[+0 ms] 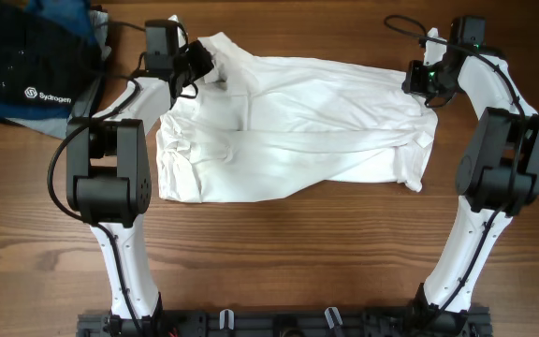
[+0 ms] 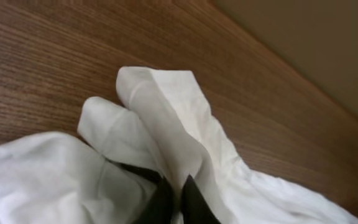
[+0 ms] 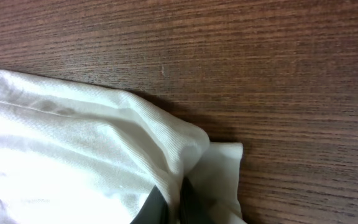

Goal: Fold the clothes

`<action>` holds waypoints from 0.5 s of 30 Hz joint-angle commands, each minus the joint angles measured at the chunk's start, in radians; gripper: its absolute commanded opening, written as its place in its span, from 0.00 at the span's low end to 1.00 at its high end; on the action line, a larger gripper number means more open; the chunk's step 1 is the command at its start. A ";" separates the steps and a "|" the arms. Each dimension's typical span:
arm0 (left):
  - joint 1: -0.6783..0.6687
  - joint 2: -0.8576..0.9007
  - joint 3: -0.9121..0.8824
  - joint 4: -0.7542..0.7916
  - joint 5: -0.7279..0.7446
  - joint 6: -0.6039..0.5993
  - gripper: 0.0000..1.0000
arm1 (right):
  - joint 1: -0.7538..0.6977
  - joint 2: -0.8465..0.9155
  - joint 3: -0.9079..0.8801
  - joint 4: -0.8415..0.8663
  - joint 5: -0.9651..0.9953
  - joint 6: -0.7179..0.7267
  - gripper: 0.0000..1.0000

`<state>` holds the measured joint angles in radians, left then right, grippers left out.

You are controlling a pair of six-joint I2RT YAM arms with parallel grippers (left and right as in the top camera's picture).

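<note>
The white garment lies spread across the middle of the wooden desk. The left gripper, jaws closed tight, pinches its far left corner. The right gripper, jaws likewise closed, pinches its far right corner.

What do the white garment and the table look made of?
The garment looks like thin knit cloth, likely cotton jersey, matte: fine ribbing and soft wrinkles show. The table looks like brown wood or wood-grain laminate, smooth with low sheen: straight grain lines; which one is unclear.
</note>
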<state>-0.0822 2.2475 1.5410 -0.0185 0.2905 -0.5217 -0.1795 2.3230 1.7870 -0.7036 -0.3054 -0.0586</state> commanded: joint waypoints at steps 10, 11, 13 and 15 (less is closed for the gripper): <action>-0.017 -0.001 0.025 -0.008 0.031 -0.010 0.04 | 0.002 0.010 0.032 0.003 0.017 -0.008 0.04; -0.017 -0.006 0.025 -0.011 0.031 -0.010 0.04 | 0.002 0.004 0.035 0.003 0.017 -0.007 0.04; -0.018 -0.018 0.025 -0.016 0.031 -0.008 0.04 | 0.002 -0.012 0.039 0.003 0.017 -0.005 0.04; -0.021 -0.032 0.025 -0.026 0.031 -0.002 0.04 | 0.002 -0.035 0.042 0.003 0.017 0.000 0.04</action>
<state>-0.0952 2.2478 1.5459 -0.0341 0.3058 -0.5289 -0.1795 2.3230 1.7962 -0.7033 -0.3054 -0.0578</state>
